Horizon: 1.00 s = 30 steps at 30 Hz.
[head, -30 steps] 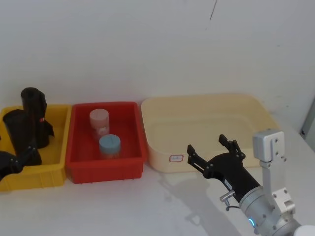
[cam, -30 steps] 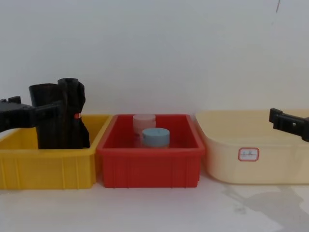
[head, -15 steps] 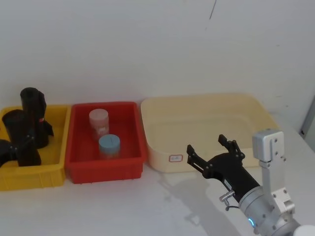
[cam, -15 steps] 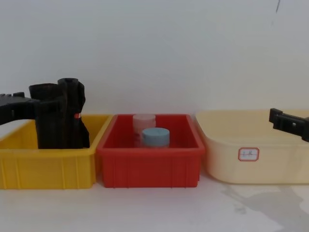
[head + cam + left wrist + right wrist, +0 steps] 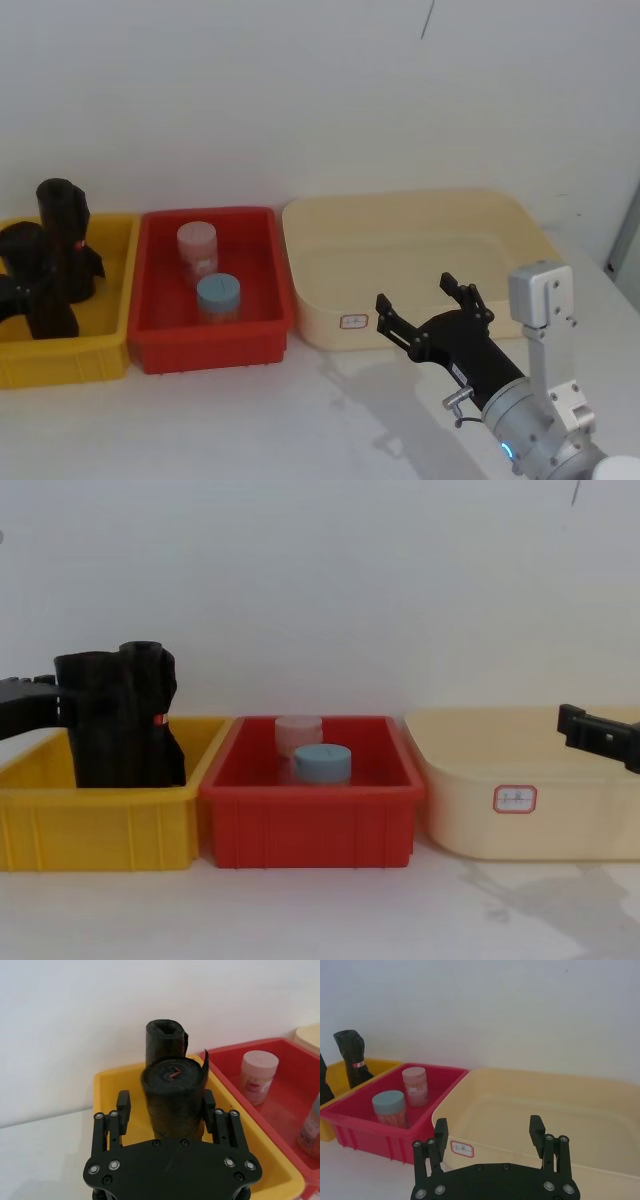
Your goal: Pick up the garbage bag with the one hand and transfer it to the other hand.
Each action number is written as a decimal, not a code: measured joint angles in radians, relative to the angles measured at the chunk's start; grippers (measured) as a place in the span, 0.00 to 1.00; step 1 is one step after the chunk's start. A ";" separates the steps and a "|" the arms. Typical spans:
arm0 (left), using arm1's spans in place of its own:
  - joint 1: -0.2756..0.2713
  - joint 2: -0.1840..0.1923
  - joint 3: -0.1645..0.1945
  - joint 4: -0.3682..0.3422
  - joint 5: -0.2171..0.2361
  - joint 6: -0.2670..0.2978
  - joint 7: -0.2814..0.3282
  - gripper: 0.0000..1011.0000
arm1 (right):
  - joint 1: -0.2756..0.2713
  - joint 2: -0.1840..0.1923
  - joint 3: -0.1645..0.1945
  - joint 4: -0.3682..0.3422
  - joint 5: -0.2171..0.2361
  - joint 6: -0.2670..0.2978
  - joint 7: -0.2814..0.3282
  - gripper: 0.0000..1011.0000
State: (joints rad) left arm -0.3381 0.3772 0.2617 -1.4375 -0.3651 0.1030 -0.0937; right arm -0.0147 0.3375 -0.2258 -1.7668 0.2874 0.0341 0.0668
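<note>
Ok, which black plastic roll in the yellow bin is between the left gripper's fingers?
The wide matte black garbage bag roll, nearer the robot. The slimmer black roll with the red mark stands behind it, outside the left gripper.

Setting: robot test bench, lab-type room.
Bare white wall (image 5: pixel 320 570) behind a plain white tabletop (image 5: pixel 320 915); three plastic sorting bins in a row: yellow bin (image 5: pixel 100 830), red bin (image 5: pixel 310 830), labelled cream tub (image 5: pixel 460 820).
</note>
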 joint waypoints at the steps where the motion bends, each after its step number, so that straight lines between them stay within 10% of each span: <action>1: -0.005 -0.002 0.001 0.007 0.004 0.002 0.002 0.82 | 0.000 0.000 0.000 0.000 0.000 0.000 0.000 0.99; 13: -0.005 -0.007 -0.001 0.013 0.011 0.000 -0.012 0.54 | 0.000 0.000 0.000 0.000 0.000 0.000 0.000 0.99; 30: 0.004 0.020 0.024 -0.075 0.037 0.003 -0.080 0.47 | 0.011 0.003 0.004 0.000 0.005 -0.004 0.020 0.99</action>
State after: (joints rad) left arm -0.3343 0.3972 0.2861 -1.5120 -0.3284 0.1056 -0.1739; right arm -0.0042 0.3400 -0.2216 -1.7666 0.2928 0.0299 0.0866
